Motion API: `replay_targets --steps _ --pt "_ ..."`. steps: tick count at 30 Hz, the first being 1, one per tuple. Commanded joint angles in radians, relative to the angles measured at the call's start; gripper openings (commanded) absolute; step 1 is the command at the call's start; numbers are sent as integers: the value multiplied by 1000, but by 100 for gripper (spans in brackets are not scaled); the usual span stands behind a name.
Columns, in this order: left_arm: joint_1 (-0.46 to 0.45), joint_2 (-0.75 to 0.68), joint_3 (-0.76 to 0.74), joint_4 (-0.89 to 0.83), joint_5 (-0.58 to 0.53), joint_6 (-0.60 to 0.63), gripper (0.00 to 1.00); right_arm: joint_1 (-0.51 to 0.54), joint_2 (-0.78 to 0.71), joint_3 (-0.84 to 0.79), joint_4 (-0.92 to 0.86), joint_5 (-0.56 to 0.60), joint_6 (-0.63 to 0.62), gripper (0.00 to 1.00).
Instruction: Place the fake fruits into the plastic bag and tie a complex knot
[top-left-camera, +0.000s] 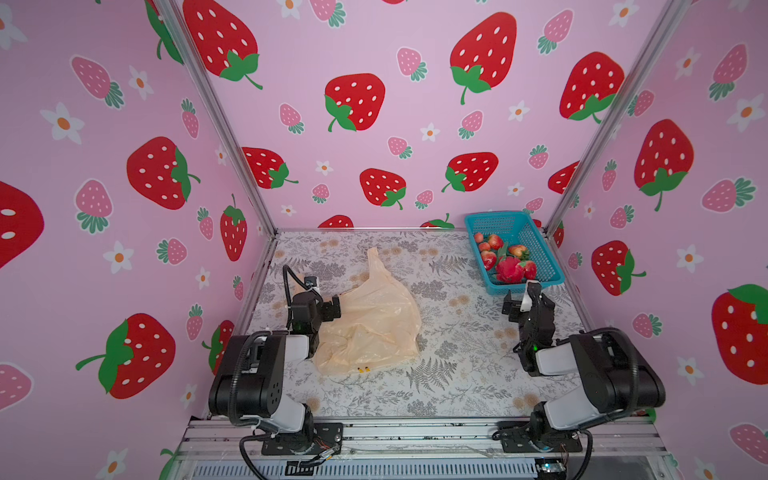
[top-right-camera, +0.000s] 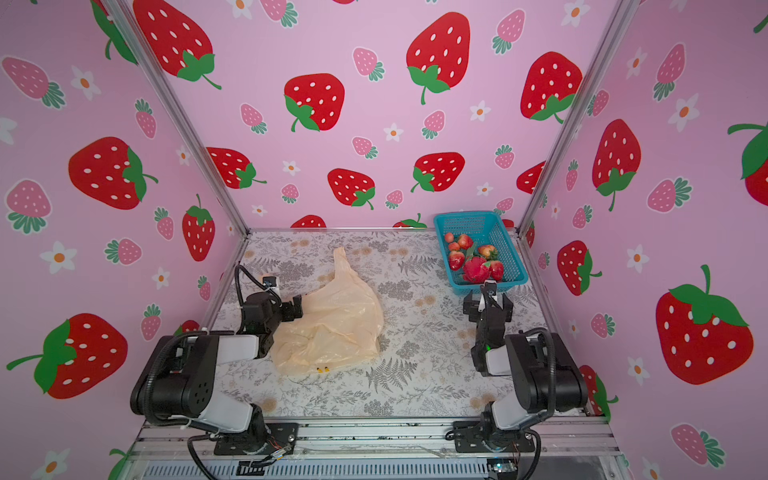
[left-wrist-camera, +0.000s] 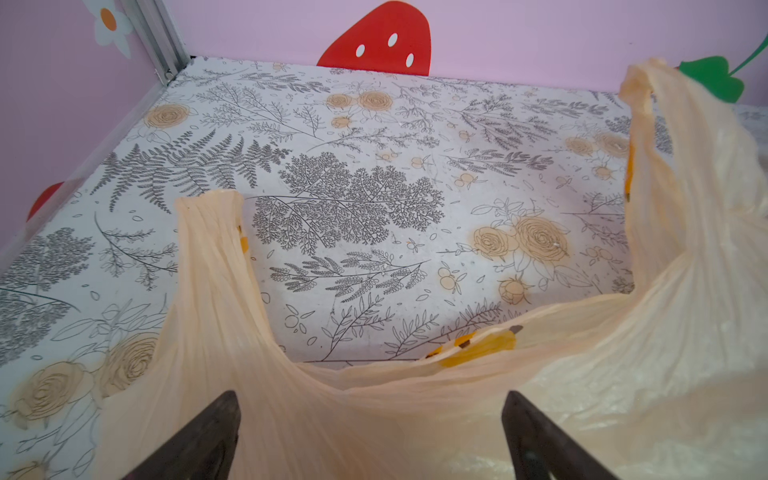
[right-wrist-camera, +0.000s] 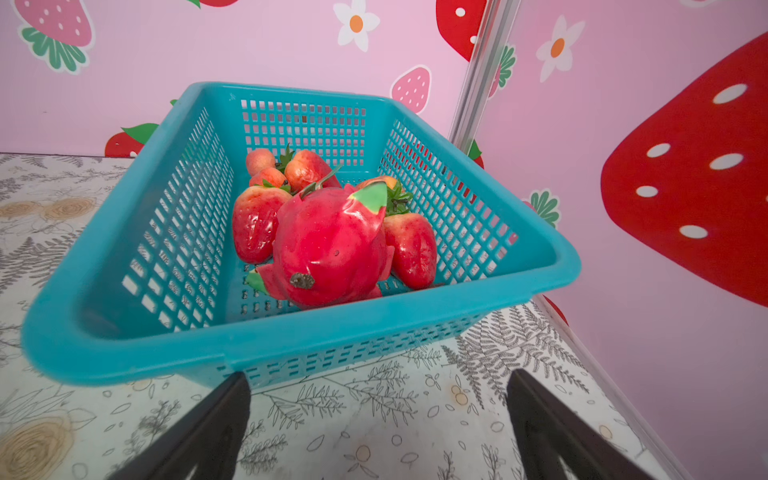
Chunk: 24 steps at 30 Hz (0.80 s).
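The plastic bag (top-left-camera: 374, 320) (top-right-camera: 336, 320) lies crumpled left of the table's middle, one handle loop (top-left-camera: 374, 259) pointing to the back. My left gripper (top-left-camera: 332, 308) (top-right-camera: 296, 308) (left-wrist-camera: 370, 399) is open at the bag's left edge. Its dark fingers (left-wrist-camera: 224, 419) straddle the thin film (left-wrist-camera: 623, 374) without pinching it. The fake fruits (top-left-camera: 505, 259) (top-right-camera: 473, 259) sit in the blue basket: several strawberries (right-wrist-camera: 253, 220) round a larger deep-red fruit (right-wrist-camera: 328, 245). My right gripper (top-left-camera: 521, 297) (top-right-camera: 488, 296) (right-wrist-camera: 380, 376) is open and empty, just in front of the basket's near wall.
The blue mesh basket (top-left-camera: 555, 270) (top-right-camera: 519, 270) (right-wrist-camera: 291, 332) stands at the back right corner against the wall frame. Pink walls with printed strawberries close in the floral tabletop (top-left-camera: 457, 365) on three sides. Bare table lies between bag and basket.
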Motion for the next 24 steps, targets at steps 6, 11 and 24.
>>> replay_targets --steps 6,11,24 --pt "5 -352 147 -506 -180 -446 100 1 -477 -17 -344 213 301 96" --pt "-48 -372 165 -434 162 -611 93 49 -465 151 -578 9 240 98" --pt "-404 -183 480 -896 -71 -362 94 379 -138 527 -866 -240 121 100"
